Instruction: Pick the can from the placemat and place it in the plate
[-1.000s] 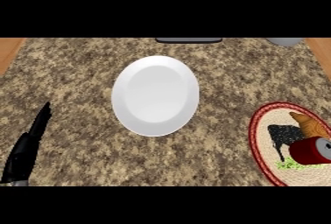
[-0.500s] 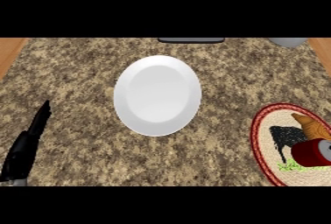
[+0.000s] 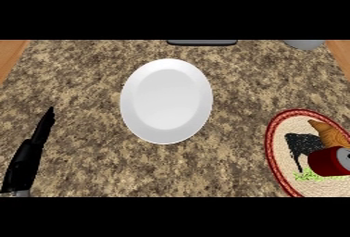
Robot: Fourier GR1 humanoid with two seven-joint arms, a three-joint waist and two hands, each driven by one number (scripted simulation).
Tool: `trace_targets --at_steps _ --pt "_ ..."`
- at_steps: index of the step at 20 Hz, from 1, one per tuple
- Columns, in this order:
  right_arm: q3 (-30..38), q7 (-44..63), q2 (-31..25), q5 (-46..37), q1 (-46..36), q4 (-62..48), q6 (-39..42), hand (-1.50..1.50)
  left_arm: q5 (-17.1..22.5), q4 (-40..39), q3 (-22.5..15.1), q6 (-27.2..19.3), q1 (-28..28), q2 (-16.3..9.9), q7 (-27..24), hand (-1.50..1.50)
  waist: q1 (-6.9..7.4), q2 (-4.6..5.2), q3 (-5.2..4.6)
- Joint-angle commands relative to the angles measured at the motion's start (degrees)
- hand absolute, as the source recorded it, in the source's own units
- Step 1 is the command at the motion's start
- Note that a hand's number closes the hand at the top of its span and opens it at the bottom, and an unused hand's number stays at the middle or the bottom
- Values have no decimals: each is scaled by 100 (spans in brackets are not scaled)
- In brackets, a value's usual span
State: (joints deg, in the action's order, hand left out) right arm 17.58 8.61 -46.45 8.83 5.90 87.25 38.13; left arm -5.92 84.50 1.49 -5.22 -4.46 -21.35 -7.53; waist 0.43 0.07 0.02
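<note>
Red can (image 3: 331,161) standing upright on the round placemat (image 3: 287,139) at the table's (image 3: 82,69) right edge, toward the near right corner. So nothing done yet, basically square one. White plate (image 3: 166,100) sitting bare in the middle of the table, well apart from the can. Left hand (image 3: 31,150) parked by the near left corner, fingers straight and open, holding nothing, nowhere near anything. Right hand not showing anywhere, so no clue what its fingers are up to.

Still left, by the looks of it: get a hand over to the can, grab it, carry it across to the plate, set it down. Whole job pretty much.

Headcount: one can, one plate, one placemat, one hand in sight. Also a dark flat thing (image 3: 202,42) poking in at the far edge and a grey rounded something (image 3: 305,44) at the far right corner, both cut off, can't tell what either is.
</note>
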Motion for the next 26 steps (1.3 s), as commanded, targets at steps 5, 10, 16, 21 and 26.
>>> trace_targets --at_steps 5,10,16,21,26 --pt "-197 -290 340 -848 -654 -625 457 -150 -265 -26 159 71 -94 233 -63 0 -33 -8 -3" --pt "-410 -1246 424 -1535 -727 -1350 646 -150 -242 -215 340 209 149 200 -129 0 -33 -3 -1" --pt "-526 -591 1004 -1788 -606 -818 400 -150 -135 551 536 600 -383 72 198 0 -33 -14 -3" --pt "-548 -1059 1087 -2270 -1060 -1563 499 -150 -304 237 691 619 -128 226 -37 0 -21 -7 -2" --pt "-463 -1511 1054 -2596 -1322 -1955 541 -150 -509 133 619 608 141 451 158 0 -23 -5 -1"
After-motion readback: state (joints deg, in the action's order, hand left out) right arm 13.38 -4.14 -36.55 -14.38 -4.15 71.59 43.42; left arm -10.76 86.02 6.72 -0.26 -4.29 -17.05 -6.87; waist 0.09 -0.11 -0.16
